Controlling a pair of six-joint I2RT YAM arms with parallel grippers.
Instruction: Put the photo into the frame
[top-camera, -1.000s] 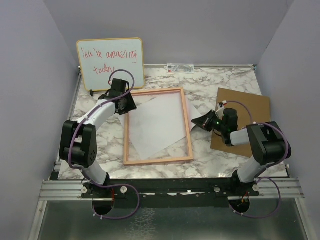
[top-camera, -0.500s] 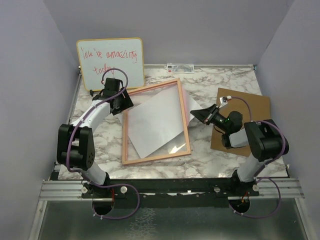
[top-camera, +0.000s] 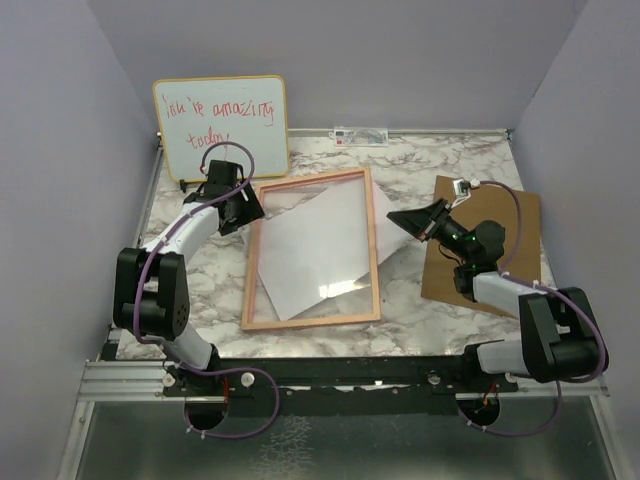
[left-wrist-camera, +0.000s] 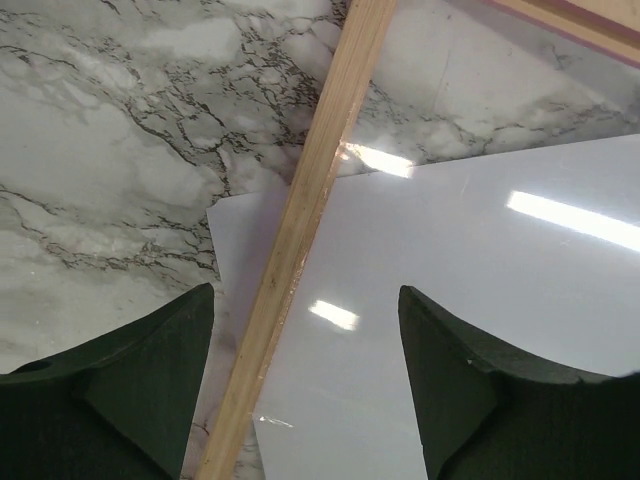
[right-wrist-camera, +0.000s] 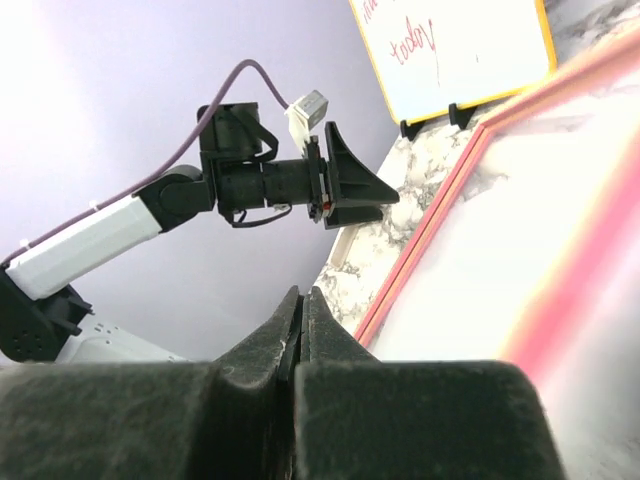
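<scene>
The frame (top-camera: 252, 262), a thin pinkish wood border with a clear pane, lies tilted on the marble table with its right side raised, slightly turned. The photo (top-camera: 315, 250) lies under it, white side up and askew. In the left wrist view a corner of the photo (left-wrist-camera: 240, 215) sticks out past the frame's border (left-wrist-camera: 318, 190). My left gripper (top-camera: 247, 212) is open and hangs over the frame's far left corner, with its jaws on either side of the border (left-wrist-camera: 305, 292). My right gripper (top-camera: 392, 216) is shut and empty, held off the table just right of the frame's far right part (right-wrist-camera: 303, 292).
The brown backing board (top-camera: 505, 215) lies on the right, under my right arm. A yellow-edged whiteboard (top-camera: 220, 125) with red handwriting stands at the back left. Purple walls close in the table on three sides.
The frame's right side was lifted off the table and is still raised. My right gripper rose. My left gripper shifted slightly at the far left corner.
</scene>
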